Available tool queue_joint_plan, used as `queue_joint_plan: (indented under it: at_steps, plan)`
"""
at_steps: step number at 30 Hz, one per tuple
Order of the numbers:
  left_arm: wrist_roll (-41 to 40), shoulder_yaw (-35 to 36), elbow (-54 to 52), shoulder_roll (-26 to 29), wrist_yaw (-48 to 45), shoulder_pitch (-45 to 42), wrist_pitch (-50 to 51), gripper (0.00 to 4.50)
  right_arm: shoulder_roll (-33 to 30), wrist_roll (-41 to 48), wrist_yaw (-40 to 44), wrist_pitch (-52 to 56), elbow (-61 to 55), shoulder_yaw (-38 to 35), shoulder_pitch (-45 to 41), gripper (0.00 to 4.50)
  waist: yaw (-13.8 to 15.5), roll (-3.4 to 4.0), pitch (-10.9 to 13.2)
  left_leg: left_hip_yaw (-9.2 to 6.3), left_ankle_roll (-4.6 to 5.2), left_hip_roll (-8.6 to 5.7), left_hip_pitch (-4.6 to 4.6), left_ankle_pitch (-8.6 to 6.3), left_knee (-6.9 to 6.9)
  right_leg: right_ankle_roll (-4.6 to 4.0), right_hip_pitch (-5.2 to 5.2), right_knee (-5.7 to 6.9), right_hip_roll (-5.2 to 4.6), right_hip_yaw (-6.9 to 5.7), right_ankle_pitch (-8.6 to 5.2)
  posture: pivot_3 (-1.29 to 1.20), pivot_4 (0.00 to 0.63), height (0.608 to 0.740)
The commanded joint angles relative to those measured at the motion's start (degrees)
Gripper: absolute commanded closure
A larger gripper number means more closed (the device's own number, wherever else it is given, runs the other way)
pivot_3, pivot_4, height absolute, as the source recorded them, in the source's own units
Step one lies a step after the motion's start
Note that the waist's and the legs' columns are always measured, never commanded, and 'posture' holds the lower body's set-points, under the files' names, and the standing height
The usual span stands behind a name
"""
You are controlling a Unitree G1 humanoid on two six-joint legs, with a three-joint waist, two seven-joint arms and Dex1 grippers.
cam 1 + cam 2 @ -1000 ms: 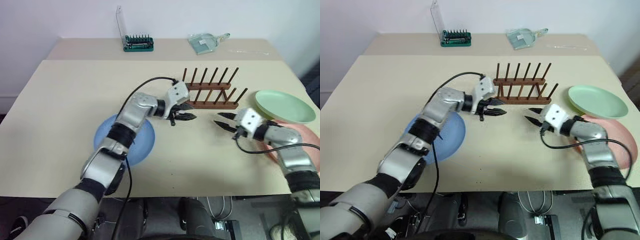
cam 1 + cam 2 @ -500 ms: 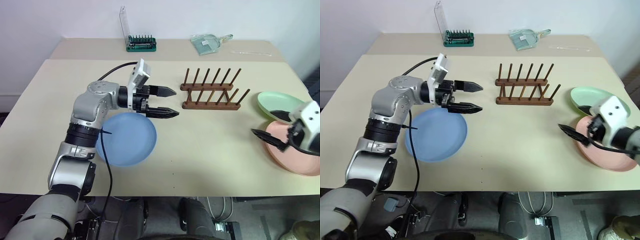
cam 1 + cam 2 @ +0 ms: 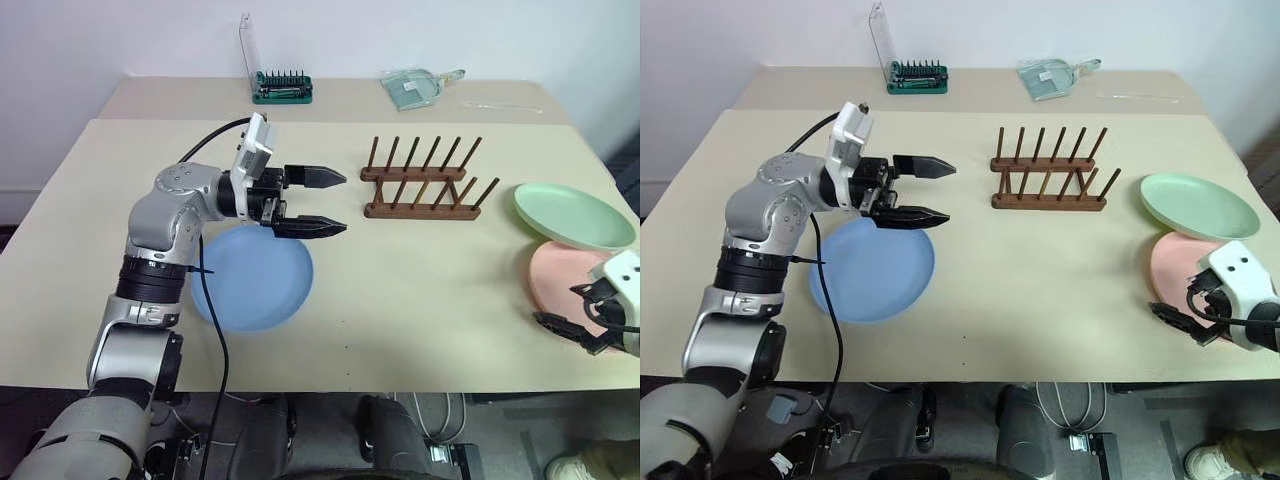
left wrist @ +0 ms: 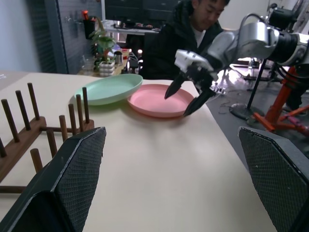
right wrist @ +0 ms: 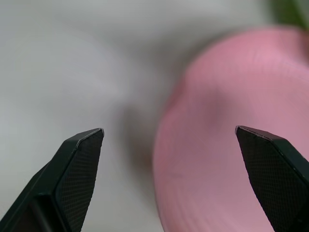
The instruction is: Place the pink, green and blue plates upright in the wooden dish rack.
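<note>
1. Left gripper (image 3: 325, 202) hangs spread and empty at frame centre-left, above the blue plate (image 3: 252, 280).
2. The dish rack (image 3: 422, 181), upper centre, holds nothing.
3. At lower right, the right gripper (image 3: 1185, 320) gapes empty at the pink plate (image 3: 1180, 262); it should straddle the rim squarely. The green plate (image 3: 1196, 205) lies just above.
4. The table (image 3: 420, 290) is beige; a person sits beyond.

Dish rack (image 3: 425, 180) sits mid-surface (image 3: 420, 300), empty. Blue plate (image 3: 250, 280) lies to its left and nearer. Green plate (image 3: 572, 215) rests right of the rack, pink plate (image 3: 562, 290) touching it, just in front.
</note>
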Motion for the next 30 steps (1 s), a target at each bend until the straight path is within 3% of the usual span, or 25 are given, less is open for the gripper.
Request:
queue_joint_plan:
  at_steps: [1,3,6,13,14,25,30]
  plan:
    - [-1.4,0.2,-2.9,0.1,1.1,0.5,0.4,0.0,-0.7,-2.9,0.2,-1.7,1.1,1.5,1.3,0.04,-0.1,0.0,0.0,0.0,0.0,0.0,0.0,0.0,0.0,0.0,0.0,0.0,0.0,0.0,0.0,0.0,0.15,0.724]
    - [-1.4,0.2,-3.1,0.0,1.9,0.6,0.3,0.0,-0.3,-3.0,0.5,-1.9,1.5,2.3,1.1,0.04,-0.1,0.0,0.0,0.0,0.0,0.0,0.0,0.0,0.0,0.0,0.0,0.01,0.0,0.0,0.0,0.0,0.15,0.724]
    - [-1.3,0.3,-2.9,-0.1,2.7,0.4,0.1,0.0,-1.4,-5.5,-0.9,-2.9,3.7,3.4,-0.2,0.8,-0.1,0.0,0.0,-0.01,0.0,0.0,0.01,0.0,0.0,0.0,0.0,0.01,0.0,0.0,0.0,0.0,0.15,0.724]
    - [-1.0,0.0,-2.5,-0.2,3.9,0.2,-0.2,0.0,-2.0,-7.0,0.4,-3.3,3.7,3.5,-0.6,4.29,-0.1,-0.01,0.0,0.0,0.0,0.0,0.01,0.0,0.0,0.01,0.0,0.0,0.0,0.0,0.0,0.0,0.15,0.724]
    - [-1.0,-0.1,-2.5,-0.2,4.0,0.2,-0.3,0.0,-2.1,-7.1,0.6,-3.1,3.4,3.3,-0.3,4.45,-0.1,-0.05,0.0,0.0,0.0,0.0,0.01,0.0,0.0,0.01,0.01,0.0,0.0,0.0,0.0,0.0,0.15,0.724]
    - [-0.6,0.2,-0.5,0.1,4.1,-0.5,-1.3,0.0,-8.0,-0.4,17.9,7.6,-12.1,-10.4,10.9,4.45,-0.1,-0.07,0.0,-0.05,0.01,0.01,0.02,-0.01,-0.01,0.0,0.02,0.0,0.0,-0.02,-0.01,0.0,0.15,0.724]
    - [-1.0,0.6,-0.1,-0.2,4.5,-0.5,-1.4,0.0,-9.3,12.5,26.9,18.3,-17.8,-18.2,6.5,4.45,-0.1,-0.08,0.0,-0.07,0.01,0.01,0.02,-0.01,0.0,0.0,0.02,-0.02,0.01,-0.02,-0.01,0.0,0.15,0.724]
